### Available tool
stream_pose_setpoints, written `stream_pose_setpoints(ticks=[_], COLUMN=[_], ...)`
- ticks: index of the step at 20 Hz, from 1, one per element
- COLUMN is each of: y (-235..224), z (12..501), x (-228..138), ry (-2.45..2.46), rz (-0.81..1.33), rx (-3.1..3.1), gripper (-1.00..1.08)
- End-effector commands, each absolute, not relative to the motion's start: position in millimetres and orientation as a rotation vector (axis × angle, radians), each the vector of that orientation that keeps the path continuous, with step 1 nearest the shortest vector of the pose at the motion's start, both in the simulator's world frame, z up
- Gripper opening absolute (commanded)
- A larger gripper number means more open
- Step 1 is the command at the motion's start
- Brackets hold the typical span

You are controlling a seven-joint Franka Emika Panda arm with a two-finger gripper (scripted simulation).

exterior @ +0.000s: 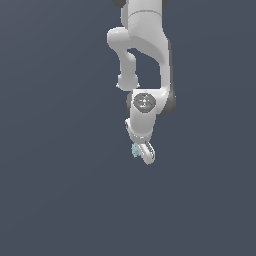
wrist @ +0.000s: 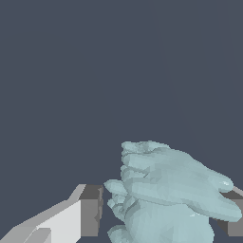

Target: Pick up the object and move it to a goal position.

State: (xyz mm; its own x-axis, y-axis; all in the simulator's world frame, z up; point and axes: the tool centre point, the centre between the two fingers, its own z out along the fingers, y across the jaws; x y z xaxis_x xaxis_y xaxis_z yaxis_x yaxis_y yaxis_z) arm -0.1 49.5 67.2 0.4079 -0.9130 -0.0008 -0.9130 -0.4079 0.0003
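The white, jointed robot arm [exterior: 142,60] hangs down over a flat, featureless slate-grey ground [exterior: 55,190]; at its lower end the white two-fingered gripper [exterior: 141,151] carries the small pale cyan-white lump with a jagged, bumpy outline [exterior: 135,150], which peeks out on the exterior view's left of the fingertips; in the wrist view that lump [wrist: 166,194] sits between the two dark grey finger pads [wrist: 90,211], one pad close against its flank with a thin gap perhaps left, the other [wrist: 232,216] partly hidden behind the lump's ridged edge; the jaws look drawn in around the object, though firm contact on both sides cannot be confirmed, so whether it is truly pinched I cannot tell; no goal marker shows in either view; I judge the step in hand to be the grasp itself or the very start of the carry; the next move calls for a secure squeeze, then a steady lift and travel toward the goal without letting the uneven lump twist or slip from the pads.
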Motion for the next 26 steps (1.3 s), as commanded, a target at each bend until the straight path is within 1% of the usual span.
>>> stream_pose_setpoints(ticks=[1, 16, 21, 26], y=[40.6, -37.2, -53.7, -61.5], z=[83.0, 223.9, 254.1, 268.7], x=[-0.4, -3.0, -2.1, -0.6], ry=[1.710, 1.712, 1.712, 1.711], rz=[0.000, 0.001, 0.000, 0.000], rx=[-2.634, -2.634, -2.634, -2.635], gripper=[-1.00, -1.00, -1.00, -1.00])
